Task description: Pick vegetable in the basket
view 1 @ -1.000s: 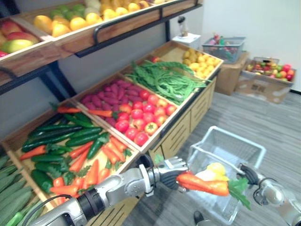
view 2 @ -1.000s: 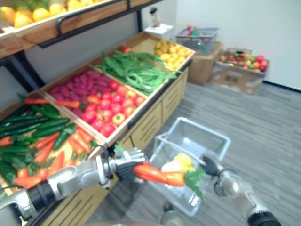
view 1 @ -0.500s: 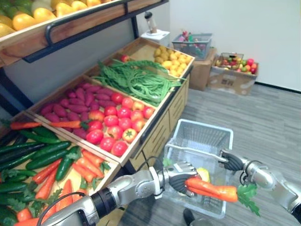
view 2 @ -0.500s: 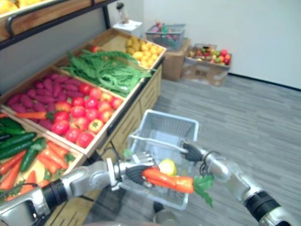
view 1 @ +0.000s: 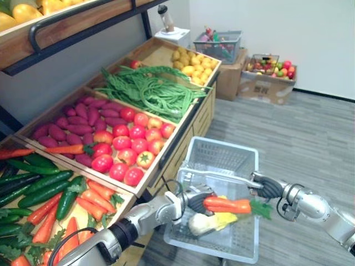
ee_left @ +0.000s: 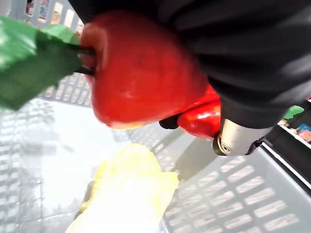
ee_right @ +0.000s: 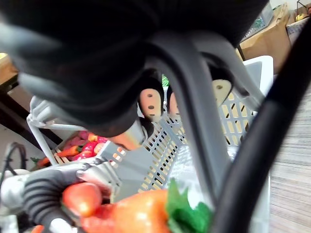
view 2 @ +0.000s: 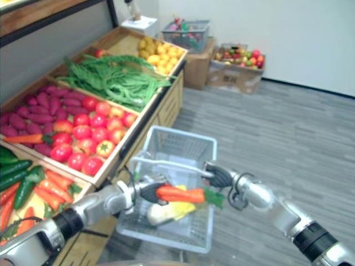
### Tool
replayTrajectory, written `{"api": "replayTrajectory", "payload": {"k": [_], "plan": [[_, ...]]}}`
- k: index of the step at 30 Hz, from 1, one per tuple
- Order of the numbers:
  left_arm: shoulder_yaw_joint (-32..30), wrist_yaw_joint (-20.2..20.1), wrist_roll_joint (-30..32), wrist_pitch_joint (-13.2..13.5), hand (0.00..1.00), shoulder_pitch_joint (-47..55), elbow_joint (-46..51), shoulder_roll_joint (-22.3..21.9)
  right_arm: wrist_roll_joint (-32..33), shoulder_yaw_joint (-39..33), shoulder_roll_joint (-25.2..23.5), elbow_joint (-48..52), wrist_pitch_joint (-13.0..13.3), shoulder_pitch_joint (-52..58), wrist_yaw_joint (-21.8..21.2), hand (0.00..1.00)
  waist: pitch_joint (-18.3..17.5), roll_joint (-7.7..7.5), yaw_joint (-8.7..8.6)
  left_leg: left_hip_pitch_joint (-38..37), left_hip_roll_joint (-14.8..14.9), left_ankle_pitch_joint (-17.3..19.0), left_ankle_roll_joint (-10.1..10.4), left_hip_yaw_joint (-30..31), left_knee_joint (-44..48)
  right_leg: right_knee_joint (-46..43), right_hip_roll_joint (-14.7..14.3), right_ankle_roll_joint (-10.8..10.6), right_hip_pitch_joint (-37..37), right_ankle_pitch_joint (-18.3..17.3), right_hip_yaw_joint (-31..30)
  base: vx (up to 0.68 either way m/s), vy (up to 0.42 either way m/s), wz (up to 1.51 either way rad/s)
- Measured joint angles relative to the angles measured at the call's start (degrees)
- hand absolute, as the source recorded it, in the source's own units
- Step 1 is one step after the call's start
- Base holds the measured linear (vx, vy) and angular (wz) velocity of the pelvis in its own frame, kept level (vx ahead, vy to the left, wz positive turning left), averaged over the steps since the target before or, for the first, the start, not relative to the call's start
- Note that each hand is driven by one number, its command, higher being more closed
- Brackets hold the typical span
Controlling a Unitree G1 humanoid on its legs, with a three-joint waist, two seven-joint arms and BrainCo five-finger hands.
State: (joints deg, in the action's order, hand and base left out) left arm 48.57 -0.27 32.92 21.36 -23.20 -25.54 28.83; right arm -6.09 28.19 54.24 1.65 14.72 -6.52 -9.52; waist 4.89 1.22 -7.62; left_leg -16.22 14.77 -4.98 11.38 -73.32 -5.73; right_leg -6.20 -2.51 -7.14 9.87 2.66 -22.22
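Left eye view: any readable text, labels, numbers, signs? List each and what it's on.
Box by the wall: dark print on its front, too blurred to read.
Basket and its handle, held by the right hand: no text seen.
Carrot in the left hand: none.
Crates: no labels or price signs seen.

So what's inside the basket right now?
A pale yellow vegetable lies on the basket floor. The left hand holds carrots just above it, covering part of it and the floor beneath.
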Motion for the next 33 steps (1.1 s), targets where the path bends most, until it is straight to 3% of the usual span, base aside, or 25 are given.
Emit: {"api": "replayTrajectory", "payload": {"k": [9,21,24,27,33], "plan": [[-4.3,2.4,4.6,-3.1,0.00,-0.1,-10.4,-4.9,0.4,0.0,-1.5,0.3,0.0,0.1,-1.4,1.00,1.4,-0.73,-0.09,-0.2,-0.2,-0.5,-0.1,0.4,0.0,0.0,0.2,0.2,0.0,-0.1,0.1,-0.03,-0.011,0.00],[-4.6,2.4,6.2,-3.2,0.00,-0.7,-13.9,-6.1,0.5,-0.9,-4.2,-1.1,-0.3,3.1,-1.5,1.00,2.9,-1.02,-0.37,1.8,-1.0,-0.6,-0.5,5.2,0.0,0.0,2.3,-0.3,-0.1,-0.7,3.1,-0.07,-0.021,0.15],[-4.7,2.4,6.1,-3.7,0.00,-0.5,-10.9,-5.9,-0.1,-3.3,-7.8,-4.7,-0.3,4.7,-1.4,1.00,2.9,-1.10,-0.08,3.0,-1.3,-0.5,-1.3,7.8,0.0,0.0,3.6,-0.5,-0.3,-1.0,4.9,-0.08,0.000,0.46],[-8.7,2.4,5.0,-3.9,0.00,3.0,0.2,-5.1,-3.6,-7.2,-13.0,-10.3,-0.9,7.5,-1.0,1.00,3.1,-1.00,0.32,4.0,-1.7,-0.3,-1.9,11.7,-0.2,0.0,5.3,-0.7,-2.0,-1.9,8.1,-0.08,0.020,0.60],[-18.2,3.7,-5.7,-3.1,0.00,14.6,20.7,-4.2,-13.4,-21.3,-25.5,-25.7,-4.4,11.7,5.1,1.00,3.0,-0.66,1.43,8.2,-3.5,-0.5,-4.0,22.4,-0.4,0.1,9.2,-1.4,-3.8,-3.3,16.6,-0.05,0.046,0.78]]}}
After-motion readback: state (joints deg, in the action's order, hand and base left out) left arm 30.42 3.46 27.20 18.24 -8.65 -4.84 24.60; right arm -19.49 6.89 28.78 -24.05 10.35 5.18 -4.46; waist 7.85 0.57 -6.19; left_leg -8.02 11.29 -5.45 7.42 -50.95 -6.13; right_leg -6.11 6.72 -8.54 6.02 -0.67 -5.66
